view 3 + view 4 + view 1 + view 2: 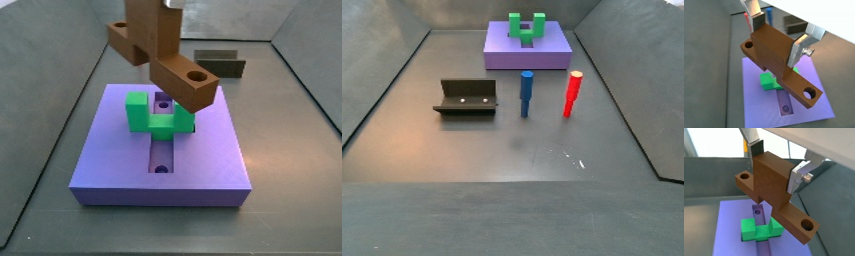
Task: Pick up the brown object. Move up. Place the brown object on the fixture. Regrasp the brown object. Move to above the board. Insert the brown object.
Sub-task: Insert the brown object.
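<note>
Both fingers (799, 50) of the gripper (776, 39) pinch the brown object (777, 55) by its raised middle, holding it above the board (134, 165) near the green block (150, 112), so its holed ends stay free, probably for inserting.

matt brown object (774, 52) in the claw's (777, 37) shiny metal fingers (799, 50), above matt purple board (160, 160).

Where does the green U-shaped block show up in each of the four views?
Wrist view: green block on the board, partly hidden behind the brown object the gripper holds.
Wrist view: below the brown object.
Side view: on the board's slot.
Side view: far end, atop the board.
Shared landmark: the purple board.
</note>
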Controlling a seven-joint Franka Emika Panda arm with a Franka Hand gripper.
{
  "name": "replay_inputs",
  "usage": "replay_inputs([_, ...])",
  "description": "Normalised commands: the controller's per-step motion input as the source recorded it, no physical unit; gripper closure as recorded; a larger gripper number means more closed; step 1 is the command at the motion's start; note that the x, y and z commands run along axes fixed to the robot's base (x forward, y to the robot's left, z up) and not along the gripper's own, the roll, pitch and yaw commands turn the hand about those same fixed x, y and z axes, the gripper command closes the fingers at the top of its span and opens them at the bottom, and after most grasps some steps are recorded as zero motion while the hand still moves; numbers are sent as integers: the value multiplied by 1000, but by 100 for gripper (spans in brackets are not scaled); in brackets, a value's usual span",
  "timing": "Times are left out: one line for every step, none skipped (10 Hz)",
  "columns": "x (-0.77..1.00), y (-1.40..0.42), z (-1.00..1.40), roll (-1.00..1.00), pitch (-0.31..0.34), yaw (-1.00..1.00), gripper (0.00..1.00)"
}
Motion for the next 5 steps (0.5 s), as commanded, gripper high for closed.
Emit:
replay_inputs([111, 20, 0, -56, -173, -920, 100])
replay_inputs([157, 0, -91, -43, -207, -846, 100])
replay_inputs([114, 0, -146, 66, -181, -900, 100])
replay_inputs([120, 0, -177, 146, -76, -937, 100])
replay_inputs([26, 0, -206, 193, -13, -940, 100])
